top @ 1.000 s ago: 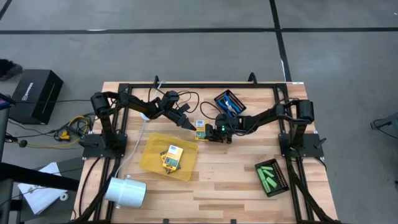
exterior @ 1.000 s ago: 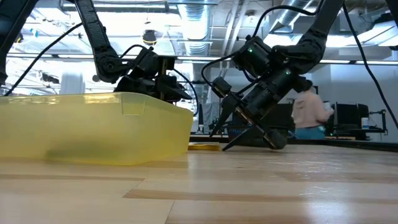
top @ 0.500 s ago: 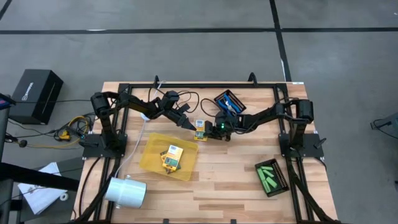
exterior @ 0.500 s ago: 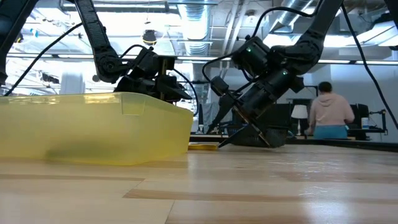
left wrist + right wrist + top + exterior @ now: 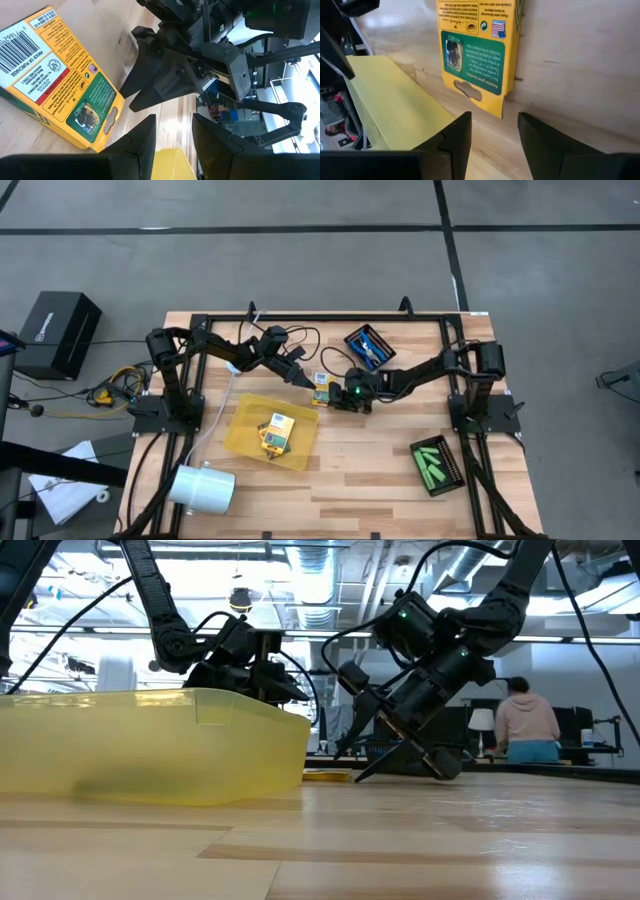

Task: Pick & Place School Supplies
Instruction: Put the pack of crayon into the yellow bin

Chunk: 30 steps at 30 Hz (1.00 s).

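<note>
Right gripper (image 5: pixel 335 398) still low over table, fingers apart, empty; left gripper (image 5: pixel 303 381) likewise parted. Only wrist view showed crayon box (image 5: pixel 479 46) label.

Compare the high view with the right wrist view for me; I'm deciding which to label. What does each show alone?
Only the high view: the green sticks in their black tray, the scissors tray, the second crayon box in the yellow tray.
Only the right wrist view: the printed back of the crayon box, lying flat.
Both: that box, the yellow tray, the wooden table.
</note>
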Motion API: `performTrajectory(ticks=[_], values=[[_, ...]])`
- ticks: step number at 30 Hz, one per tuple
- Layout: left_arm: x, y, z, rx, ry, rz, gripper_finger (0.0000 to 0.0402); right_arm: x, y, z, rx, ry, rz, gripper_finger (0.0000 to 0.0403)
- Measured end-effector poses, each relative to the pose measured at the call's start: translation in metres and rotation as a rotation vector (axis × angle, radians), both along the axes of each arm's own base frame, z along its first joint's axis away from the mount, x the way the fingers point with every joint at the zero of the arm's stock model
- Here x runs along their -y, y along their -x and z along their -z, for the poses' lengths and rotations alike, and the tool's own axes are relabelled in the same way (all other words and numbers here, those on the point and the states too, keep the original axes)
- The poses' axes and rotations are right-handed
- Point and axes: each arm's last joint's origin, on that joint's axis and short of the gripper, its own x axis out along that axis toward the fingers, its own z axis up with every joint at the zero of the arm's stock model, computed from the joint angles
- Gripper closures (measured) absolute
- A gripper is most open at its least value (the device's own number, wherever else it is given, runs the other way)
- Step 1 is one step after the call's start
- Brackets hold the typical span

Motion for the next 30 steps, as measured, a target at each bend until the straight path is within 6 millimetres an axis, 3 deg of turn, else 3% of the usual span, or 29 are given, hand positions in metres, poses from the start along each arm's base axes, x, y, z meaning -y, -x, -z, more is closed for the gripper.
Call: performTrajectory(ticks=[24,30], values=[[0.000,0.000,0.000,0.002,-0.005,-0.007,0.0280,-0.001,-0.004,-0.003,0.046,0.017,0.051,0.0248],[0.000,0.000,0.000,0.002,-0.005,-0.007,0.0280,-0.008,-0.023,0.010,0.105,-0.010,0.054,0.0244]])
